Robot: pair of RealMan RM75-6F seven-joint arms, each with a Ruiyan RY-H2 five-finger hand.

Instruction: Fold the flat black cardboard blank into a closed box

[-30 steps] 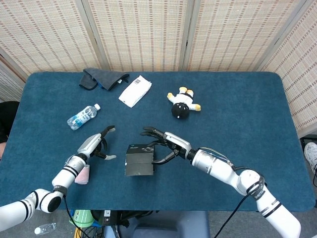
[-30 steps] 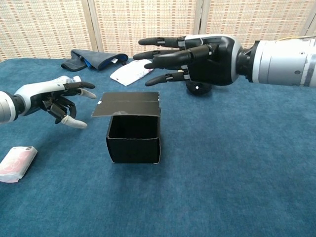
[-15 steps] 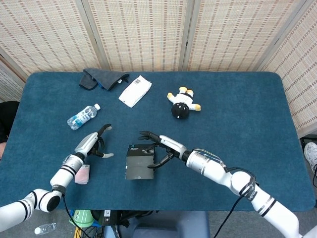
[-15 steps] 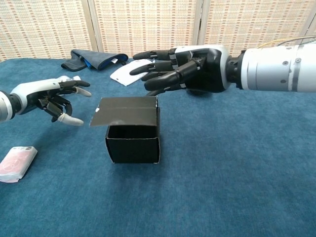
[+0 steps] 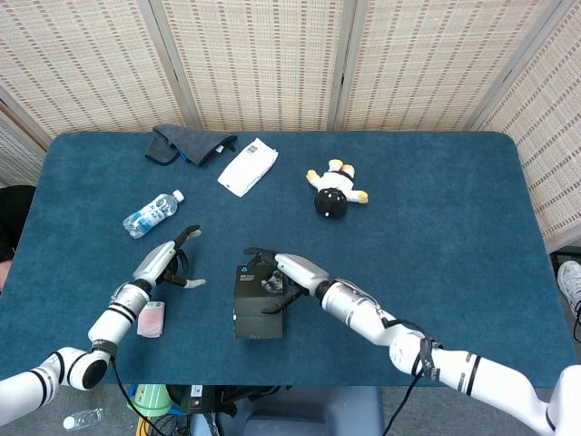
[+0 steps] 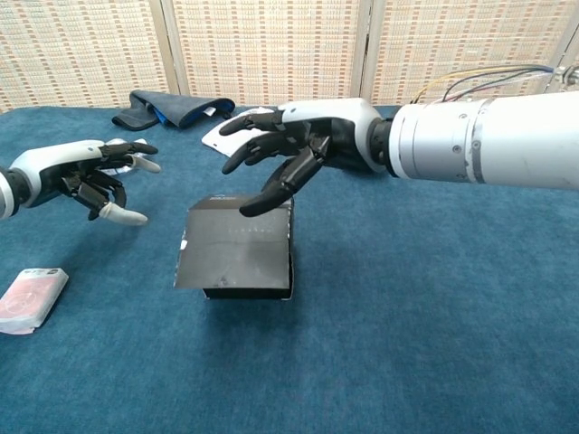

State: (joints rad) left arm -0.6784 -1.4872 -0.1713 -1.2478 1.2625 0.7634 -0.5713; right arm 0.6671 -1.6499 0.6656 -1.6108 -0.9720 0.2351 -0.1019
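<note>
While the black cardboard box sits on the blue felt-covered table near the front edge and a little left of centre, its flat lid flap tilts forward and down over the opening, hinged along the far top edge. The right hand reaches in from the right, above the far right corner of the box, with its dark fingers spread apart; one fingertip points down at the far edge of the lid flap, though whether it actually touches the cardboard cannot be told. In the head view the right hand lies over the top of the box. It grips nothing.

The left hand hovers well to the left of the box, apart from it, its fingers loosely curled and parted with nothing between them; in the head view the left hand shows just left of the box.

A small pink and white packet lies near the left front of the table. Further back on the left rests a clear plastic water bottle. Along the far side lie a crumpled dark grey cloth, a white rectangular pouch, and a black and white plush toy with yellow feet.
</note>
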